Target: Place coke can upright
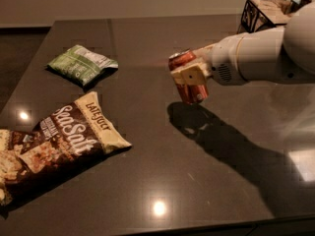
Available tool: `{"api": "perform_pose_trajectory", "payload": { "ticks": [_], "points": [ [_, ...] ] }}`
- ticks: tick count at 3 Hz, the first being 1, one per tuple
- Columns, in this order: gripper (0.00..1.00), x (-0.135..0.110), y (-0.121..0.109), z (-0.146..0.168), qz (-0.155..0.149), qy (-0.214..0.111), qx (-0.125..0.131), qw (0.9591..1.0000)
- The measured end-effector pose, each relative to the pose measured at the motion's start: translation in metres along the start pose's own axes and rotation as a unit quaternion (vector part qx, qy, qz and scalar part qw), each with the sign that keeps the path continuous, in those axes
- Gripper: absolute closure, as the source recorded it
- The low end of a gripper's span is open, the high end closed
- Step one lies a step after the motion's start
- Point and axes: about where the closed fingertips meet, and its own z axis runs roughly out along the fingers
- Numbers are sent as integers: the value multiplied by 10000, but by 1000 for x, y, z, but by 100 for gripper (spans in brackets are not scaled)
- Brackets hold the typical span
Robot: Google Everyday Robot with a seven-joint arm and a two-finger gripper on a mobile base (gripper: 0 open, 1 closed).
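In the camera view, the white arm (256,58) reaches in from the right, low over the dark desk (147,181). Its end effector (189,76) sits near the middle of the desk, clenched around the coke can (181,60), with the tan finger pads pressed against the can's side. The can stands close to vertical, its silver top leaning slightly up and to the left and its lower end pointing at the desk. A shadow lies just beneath and to the right. The base is held just clear of the surface.

Gripping the can by its middle leaves the bottom rim free to meet the desk flat, which suits standing it upright. I judge that the tilt needs levelling before letting go, or the can may tip.

A green snack bag (81,64) lies flat at the upper left, and a brown sea salt chip bag (64,136) lies at the lower left. Both are well apart from the can, so the spot under it is open. A patterned box (261,11) sits at the far right edge, behind the arm
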Motion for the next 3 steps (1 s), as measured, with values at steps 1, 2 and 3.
{"api": "perform_pose_trajectory", "payload": {
  "ticks": [1, 2, 3],
  "points": [
    [100, -2, -6, -10, -12, -653, 102, 9978],
    [100, 7, -9, -11, -397, -1123, 167, 9927],
    [100, 18, -9, -6, -696, -1272, 120, 9894]
  ]
}}
